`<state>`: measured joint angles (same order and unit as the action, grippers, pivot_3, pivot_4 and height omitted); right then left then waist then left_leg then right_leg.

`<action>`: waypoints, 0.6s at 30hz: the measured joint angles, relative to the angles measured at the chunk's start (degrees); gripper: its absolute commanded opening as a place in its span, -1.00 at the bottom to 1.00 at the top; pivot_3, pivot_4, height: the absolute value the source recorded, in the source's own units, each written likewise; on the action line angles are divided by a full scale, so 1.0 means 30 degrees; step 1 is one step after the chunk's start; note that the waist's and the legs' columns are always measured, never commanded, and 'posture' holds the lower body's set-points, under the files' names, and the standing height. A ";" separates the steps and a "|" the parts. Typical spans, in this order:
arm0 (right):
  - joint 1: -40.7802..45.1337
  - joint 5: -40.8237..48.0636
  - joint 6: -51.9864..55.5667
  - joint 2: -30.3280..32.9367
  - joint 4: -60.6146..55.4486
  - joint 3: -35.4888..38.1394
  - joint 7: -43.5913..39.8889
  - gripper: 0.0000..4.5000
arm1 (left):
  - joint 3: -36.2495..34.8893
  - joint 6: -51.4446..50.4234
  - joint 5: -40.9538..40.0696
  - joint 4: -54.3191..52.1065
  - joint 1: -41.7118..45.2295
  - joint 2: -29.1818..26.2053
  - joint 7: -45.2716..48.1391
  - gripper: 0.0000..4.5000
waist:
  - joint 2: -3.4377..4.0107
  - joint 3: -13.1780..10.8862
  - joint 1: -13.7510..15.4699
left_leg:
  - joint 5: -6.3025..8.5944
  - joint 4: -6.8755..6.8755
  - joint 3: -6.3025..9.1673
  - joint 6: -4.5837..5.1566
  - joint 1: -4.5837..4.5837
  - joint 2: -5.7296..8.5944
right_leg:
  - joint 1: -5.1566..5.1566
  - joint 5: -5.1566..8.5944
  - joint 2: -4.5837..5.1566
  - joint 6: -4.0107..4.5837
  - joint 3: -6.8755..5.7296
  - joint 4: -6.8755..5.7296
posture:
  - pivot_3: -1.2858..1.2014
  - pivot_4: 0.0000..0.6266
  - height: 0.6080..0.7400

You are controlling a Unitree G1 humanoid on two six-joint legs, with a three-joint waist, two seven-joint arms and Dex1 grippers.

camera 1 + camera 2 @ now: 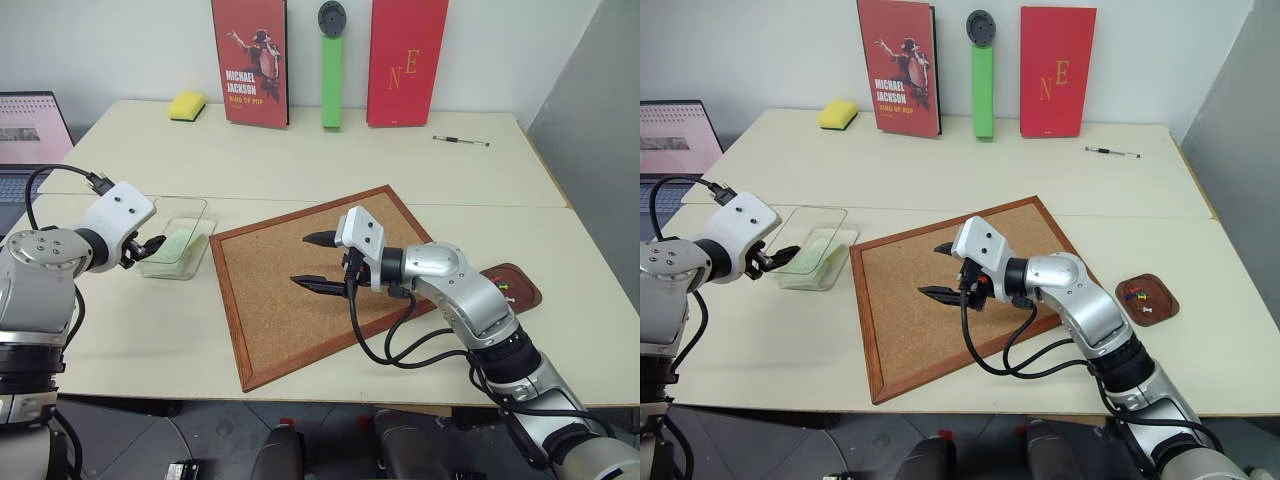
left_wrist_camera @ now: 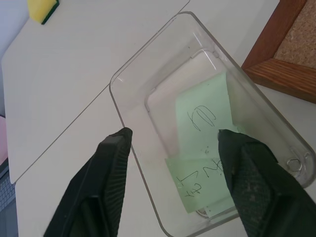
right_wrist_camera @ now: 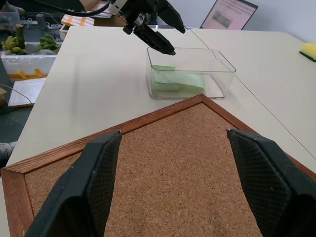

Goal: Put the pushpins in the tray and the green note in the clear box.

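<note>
The green note [image 2: 205,148], pale green with handwriting, lies bent inside the clear box [image 1: 190,204] to the left of the cork board. My left gripper [image 2: 173,136] hovers just over the box's near end, open, with nothing between its fingers. It also shows in the head view as the left gripper [image 1: 152,245]. My right gripper [image 1: 305,260] is open and empty above the middle of the cork board [image 1: 290,310], pointing toward the box. The dark reddish-brown tray [image 1: 1147,299] sits at the right, beyond my right arm, with several pushpins [image 1: 1137,296] in it.
A yellow sponge [image 1: 186,105], two red books [image 1: 250,60], and an upright green bar [image 1: 331,83] stand along the back wall. A pen [image 1: 461,141] lies at the back right. A laptop [image 1: 30,135] sits at the left edge.
</note>
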<state>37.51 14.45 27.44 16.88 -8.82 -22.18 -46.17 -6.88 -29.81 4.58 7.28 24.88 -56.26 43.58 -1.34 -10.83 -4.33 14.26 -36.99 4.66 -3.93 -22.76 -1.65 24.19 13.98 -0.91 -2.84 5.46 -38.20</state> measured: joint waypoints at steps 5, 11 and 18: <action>-0.0023 0.0001 0.0001 -0.0088 -0.0001 0.0015 0.0077 0.61 | -0.0094 -0.0766 -0.0941 -0.0092 0.0595 0.0112 0.0295 0.81 | 0.0000 0.0000 0.0004 | 0.0000 -0.0001 0.0003 0.0000 -0.0002 0.0000 | 0.0000 0.0000 0.0000 0.0000 -0.0004 -0.0001 | 0.03 -0.52 1.00; -0.0532 0.0029 0.0002 -0.0125 -0.0469 0.0449 0.0711 0.61 | -0.1116 -0.1841 -0.2971 -0.1040 0.1741 0.1421 0.0096 0.81 | -0.0001 0.0001 0.0055 | 0.0000 -0.0004 0.0003 -0.0001 -0.0007 0.0009 | -0.0002 -0.0001 0.0005 -0.0001 -0.0001 -0.0002 | 0.03 -0.52 1.00; -0.2059 0.0423 0.0719 0.0371 -0.2892 0.2854 0.2157 0.61 | -0.1480 -0.2519 -0.5602 -0.3162 0.2661 0.4162 -0.0178 0.81 | -0.0008 0.0005 0.0276 | -0.0001 -0.0014 -0.0001 -0.0003 -0.0001 0.0014 | -0.0006 -0.0004 0.0008 0.0000 0.0012 -0.0004 | 0.03 -0.52 1.00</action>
<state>31.34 15.72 29.60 17.99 -17.50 -13.62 -39.70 -11.32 -37.36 -12.22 -2.21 32.87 -43.77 43.05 -1.36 -10.81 -3.50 14.26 -37.03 4.65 -3.94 -22.77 -1.61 24.18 13.96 -0.89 -2.84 5.50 -38.21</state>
